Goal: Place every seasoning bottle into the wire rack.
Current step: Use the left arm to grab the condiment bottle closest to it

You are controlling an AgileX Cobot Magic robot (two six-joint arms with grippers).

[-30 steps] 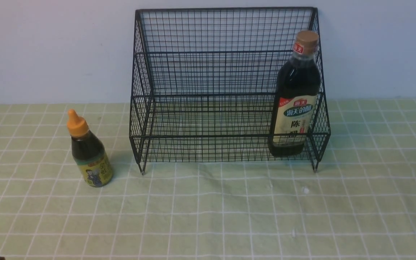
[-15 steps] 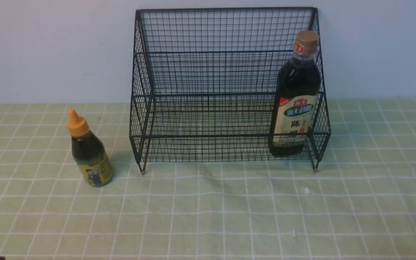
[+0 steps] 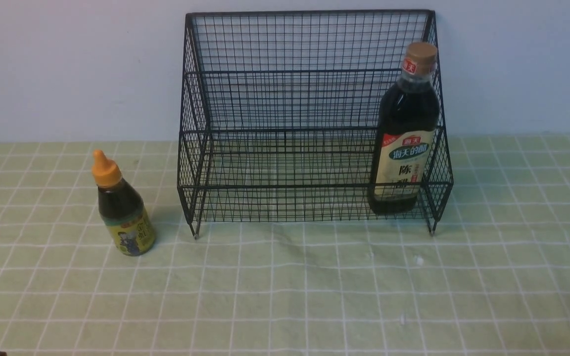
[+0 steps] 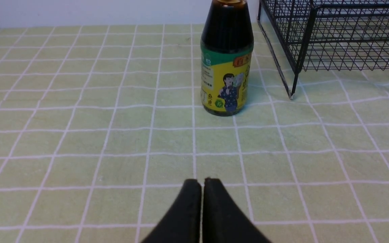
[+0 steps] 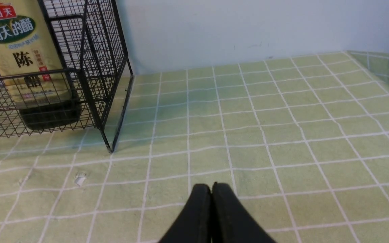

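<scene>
- Jaws of my left gripper (image 4: 201,184) and right gripper (image 5: 211,187) are pressed together, empty.
- Tall bottle (image 3: 404,113) stands inside the wire rack (image 3: 285,99), 3 o'clock end.
- Short bottle (image 3: 122,212) stands outside, 9 o'clock of it.

Tablecloth (image 3: 314,296) carries rack (image 3: 309,186); short bottle (image 3: 124,217).

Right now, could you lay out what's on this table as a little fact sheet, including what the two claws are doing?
surface: green checked tablecloth
wire rack: stands at the back, near the wall
tall bottle: upright inside the wire rack, at its right end
short bottle: upright on the tablecloth, outside the wire rack, to its left
left gripper: shut, empty, facing the short bottle
right gripper: shut, empty, over bare tablecloth
left to do: short bottle into the wire rack
</scene>
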